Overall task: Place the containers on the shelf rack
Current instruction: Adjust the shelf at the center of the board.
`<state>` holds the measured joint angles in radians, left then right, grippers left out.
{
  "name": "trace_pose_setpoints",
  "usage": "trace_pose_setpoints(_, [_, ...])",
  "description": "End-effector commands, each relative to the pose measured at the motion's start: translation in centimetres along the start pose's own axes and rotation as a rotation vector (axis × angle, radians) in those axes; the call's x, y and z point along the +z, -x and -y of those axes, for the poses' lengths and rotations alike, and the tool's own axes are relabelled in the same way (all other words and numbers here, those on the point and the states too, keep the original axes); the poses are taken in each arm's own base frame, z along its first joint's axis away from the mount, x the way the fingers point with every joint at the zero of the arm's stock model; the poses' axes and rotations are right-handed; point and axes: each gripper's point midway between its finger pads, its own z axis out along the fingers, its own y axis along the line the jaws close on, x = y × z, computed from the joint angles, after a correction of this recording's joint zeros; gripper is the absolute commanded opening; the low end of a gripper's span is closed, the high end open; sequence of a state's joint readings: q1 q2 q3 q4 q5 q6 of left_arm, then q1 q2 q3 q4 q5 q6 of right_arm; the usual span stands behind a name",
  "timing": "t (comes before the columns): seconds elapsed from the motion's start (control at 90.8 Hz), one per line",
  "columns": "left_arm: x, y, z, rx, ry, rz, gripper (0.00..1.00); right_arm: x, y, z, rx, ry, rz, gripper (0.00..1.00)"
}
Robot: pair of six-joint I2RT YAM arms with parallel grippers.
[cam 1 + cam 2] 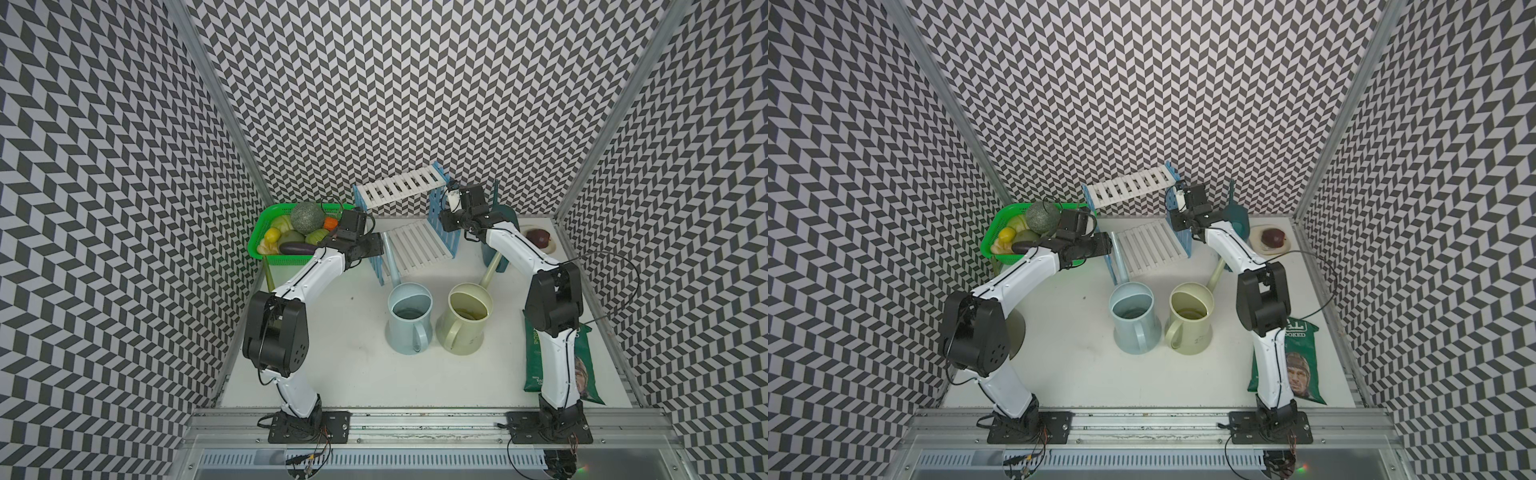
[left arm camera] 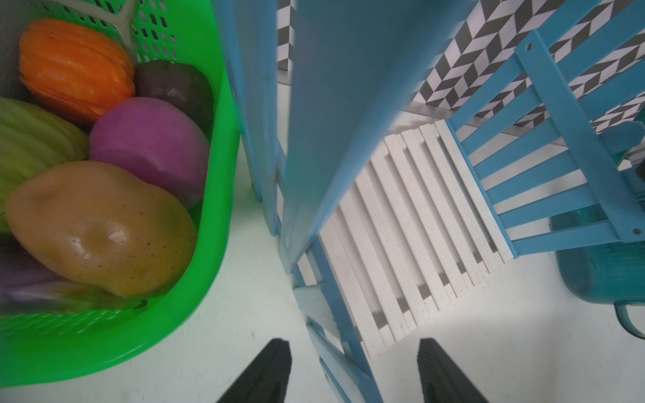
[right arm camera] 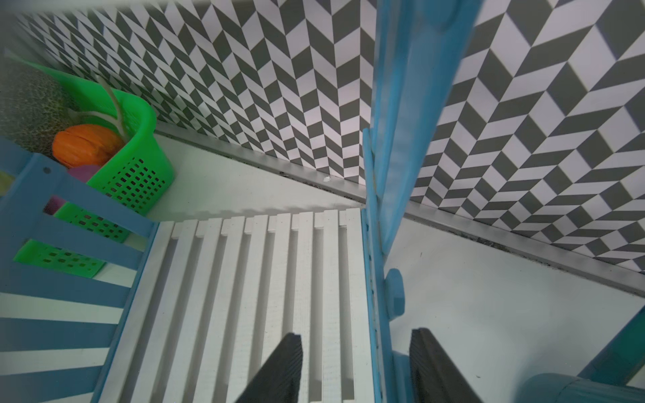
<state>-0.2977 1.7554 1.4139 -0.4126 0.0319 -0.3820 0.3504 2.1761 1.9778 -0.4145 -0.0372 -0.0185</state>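
The light blue jug (image 1: 409,318) and cream jug (image 1: 465,318) stand upright side by side, handles frontward and spouts slanting back. Behind them is the shelf rack (image 1: 415,245), its length running crosswise. The left gripper (image 2: 353,345) and right gripper (image 3: 356,335) each straddle one blue end of it, jaws apart and not yet pinching. The dark teal jug (image 1: 508,219) stands just beyond the rack's right end.

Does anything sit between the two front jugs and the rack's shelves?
Nothing visible: only bare table separates the light blue jug and cream jug from the open front of the shelf rack. The left hand and right hand straddle its side panels.
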Motion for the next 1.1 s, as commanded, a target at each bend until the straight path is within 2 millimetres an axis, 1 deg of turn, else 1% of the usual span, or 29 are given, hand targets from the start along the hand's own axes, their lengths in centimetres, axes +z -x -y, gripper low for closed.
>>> trace_pose_setpoints(0.0, [0.5, -0.4, 0.0, 0.021, -0.007, -0.009, 0.6, 0.5, -0.8, 0.4, 0.007, -0.033, -0.028, 0.46])
trace_pose_setpoints(0.088, [0.7, -0.5, 0.1, 0.026, -0.014, -0.014, 0.58, 0.3, -1.1, 0.4, 0.013, -0.035, -0.036, 0.39])
trace_pose_setpoints(0.165, [0.9, -0.7, 0.1, 0.029, -0.016, -0.022, 0.58, 0.3, -1.7, 0.4, 0.012, -0.038, -0.047, 0.38])
trace_pose_setpoints(0.242, [1.0, -0.7, 0.2, 0.031, -0.023, -0.024, 0.56, 0.4, -2.2, 1.0, 0.015, -0.079, -0.063, 0.47])
trace_pose_setpoints(0.319, [1.0, -0.7, 0.2, 0.031, -0.023, -0.026, 0.56, 0.2, -2.6, 1.6, 0.015, -0.115, -0.073, 0.53])
trace_pose_setpoints(0.496, [0.9, -0.7, 0.2, 0.033, -0.02, -0.024, 0.56, -0.6, -2.5, 2.3, 0.02, -0.162, -0.071, 0.57])
trace_pose_setpoints(0.595, [0.7, -0.7, 0.1, 0.038, -0.021, -0.018, 0.56, -0.9, -2.4, 2.0, 0.025, -0.145, -0.051, 0.59])
trace_pose_setpoints(0.672, [0.7, -0.8, 0.0, 0.041, -0.018, -0.021, 0.56, -0.9, -2.4, 1.6, 0.031, -0.12, -0.048, 0.56])
trace_pose_setpoints(0.738, [0.7, -0.7, -0.2, 0.043, -0.01, -0.019, 0.55, -0.8, -2.5, 1.3, 0.041, -0.101, -0.051, 0.5])
trace_pose_setpoints(0.848, [0.9, -0.7, -0.7, 0.043, 0.003, -0.019, 0.5, -0.8, -2.6, 1.0, 0.052, -0.091, -0.048, 0.41])
trace_pose_setpoints(0.914, [0.9, -0.5, -0.8, 0.048, 0.006, -0.018, 0.47, -0.9, -2.7, 0.8, 0.057, -0.091, -0.049, 0.38])
trace_pose_setpoints(1.013, [0.9, -0.4, -0.7, 0.06, 0.007, -0.015, 0.46, -1.4, -2.9, 0.6, 0.065, -0.099, -0.043, 0.34])
trace_pose_setpoints(1.091, [1.1, -0.3, -0.8, 0.07, 0.008, -0.015, 0.45, -2.1, -3.0, 0.6, 0.076, -0.111, -0.032, 0.3])
